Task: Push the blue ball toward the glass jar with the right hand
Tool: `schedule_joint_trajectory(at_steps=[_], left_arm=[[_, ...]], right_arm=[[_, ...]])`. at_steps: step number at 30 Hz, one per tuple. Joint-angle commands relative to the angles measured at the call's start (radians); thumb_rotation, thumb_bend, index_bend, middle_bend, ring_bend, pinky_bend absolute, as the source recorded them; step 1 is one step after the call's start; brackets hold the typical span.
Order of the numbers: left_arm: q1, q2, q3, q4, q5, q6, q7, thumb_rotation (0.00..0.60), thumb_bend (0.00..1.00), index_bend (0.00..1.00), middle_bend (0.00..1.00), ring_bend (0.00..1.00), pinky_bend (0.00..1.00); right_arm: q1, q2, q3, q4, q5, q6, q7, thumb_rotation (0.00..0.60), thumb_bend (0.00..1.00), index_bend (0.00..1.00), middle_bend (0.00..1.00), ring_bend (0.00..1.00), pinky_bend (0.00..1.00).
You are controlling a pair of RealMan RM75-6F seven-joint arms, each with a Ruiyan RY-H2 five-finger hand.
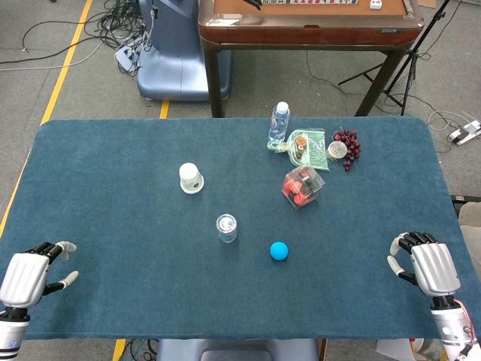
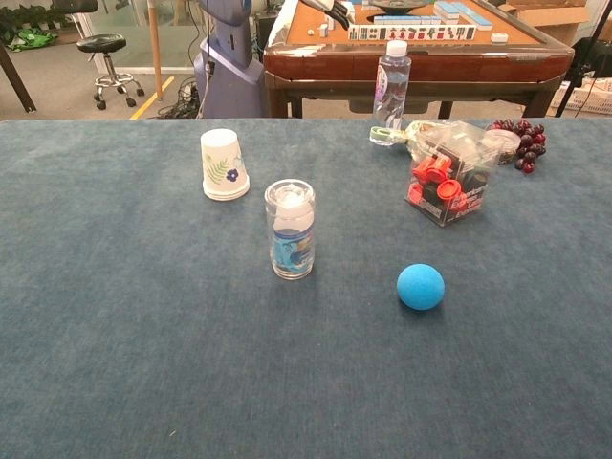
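The blue ball (image 1: 279, 250) (image 2: 421, 286) lies on the blue felt table (image 1: 113, 195), a little right of and nearer than the glass jar (image 1: 226, 228) (image 2: 290, 229). The jar stands upright with a blue label. My right hand (image 1: 425, 263) is held above the table's near right edge, well right of the ball, fingers apart and holding nothing. At the near left edge my left hand (image 1: 34, 272) is held up the same way, empty. The chest view shows neither hand.
An upturned paper cup (image 1: 191, 178) (image 2: 223, 164) stands behind-left of the jar. A clear box with red pieces (image 1: 303, 186) (image 2: 446, 172), a water bottle (image 1: 279, 122) (image 2: 390, 84), a packet (image 1: 308, 147) and grapes (image 1: 349, 146) (image 2: 519, 142) sit at the back right.
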Motion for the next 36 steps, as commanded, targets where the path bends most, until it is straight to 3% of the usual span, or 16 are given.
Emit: schedule_joint_trajectory(at_steps=[1,6,9,14,17,21,24,27,29,33,36], left_arm=[[0.004,0.003,-0.001,-0.001,-0.010,-0.001,0.000,0.600,0.06,0.43,0.54,0.48,0.66],[0.012,0.011,-0.004,-0.005,-0.022,0.008,-0.003,0.600,0.06,0.43,0.54,0.48,0.66],[0.016,0.014,-0.006,-0.005,-0.028,0.011,-0.008,0.600,0.06,0.43,0.54,0.48,0.66],[0.016,0.020,-0.009,-0.006,-0.038,0.006,-0.021,0.600,0.06,0.42,0.54,0.48,0.66],[0.019,0.023,-0.007,-0.007,-0.041,0.004,-0.030,0.600,0.06,0.42,0.54,0.48,0.66],[0.022,0.036,-0.003,-0.020,-0.041,0.004,-0.036,0.600,0.06,0.43,0.55,0.48,0.66],[0.027,0.044,-0.004,-0.029,-0.041,0.011,-0.040,0.600,0.06,0.44,0.56,0.48,0.66],[0.029,0.050,-0.008,-0.034,-0.047,0.014,-0.049,0.600,0.06,0.44,0.56,0.48,0.66],[0.031,0.053,-0.009,-0.036,-0.052,0.013,-0.055,0.600,0.06,0.44,0.56,0.48,0.66],[0.031,0.061,-0.010,-0.043,-0.058,0.007,-0.061,0.600,0.06,0.44,0.56,0.48,0.66],[0.031,0.065,-0.009,-0.049,-0.059,0.003,-0.061,0.600,0.06,0.44,0.56,0.48,0.66]], right_arm=[[0.008,-0.010,0.005,0.004,0.007,-0.013,-0.025,0.600,0.32,0.62,0.52,0.41,0.44],[0.024,-0.035,-0.004,0.021,0.004,-0.045,-0.012,0.600,0.33,0.62,0.52,0.41,0.44],[0.037,-0.054,-0.012,0.036,-0.017,-0.055,0.024,0.600,0.31,0.61,0.47,0.41,0.44],[0.058,-0.087,-0.031,0.060,-0.074,-0.049,0.050,0.600,0.14,0.47,0.32,0.30,0.43],[0.071,-0.098,-0.040,0.046,-0.100,-0.055,0.013,0.600,0.03,0.34,0.21,0.20,0.34],[0.095,-0.113,-0.038,0.013,-0.125,-0.066,-0.053,0.600,0.00,0.25,0.15,0.14,0.27],[0.117,-0.129,-0.027,-0.008,-0.134,-0.082,-0.115,0.600,0.00,0.24,0.15,0.14,0.27],[0.140,-0.153,-0.010,-0.020,-0.139,-0.096,-0.175,0.600,0.00,0.24,0.22,0.15,0.31],[0.153,-0.168,0.000,-0.024,-0.148,-0.094,-0.203,0.600,0.00,0.28,0.33,0.24,0.44],[0.175,-0.198,0.017,-0.025,-0.167,-0.089,-0.280,0.600,0.00,0.57,0.67,0.65,0.77],[0.188,-0.206,0.022,-0.044,-0.156,-0.113,-0.328,0.600,0.00,0.81,0.86,0.84,0.91]])
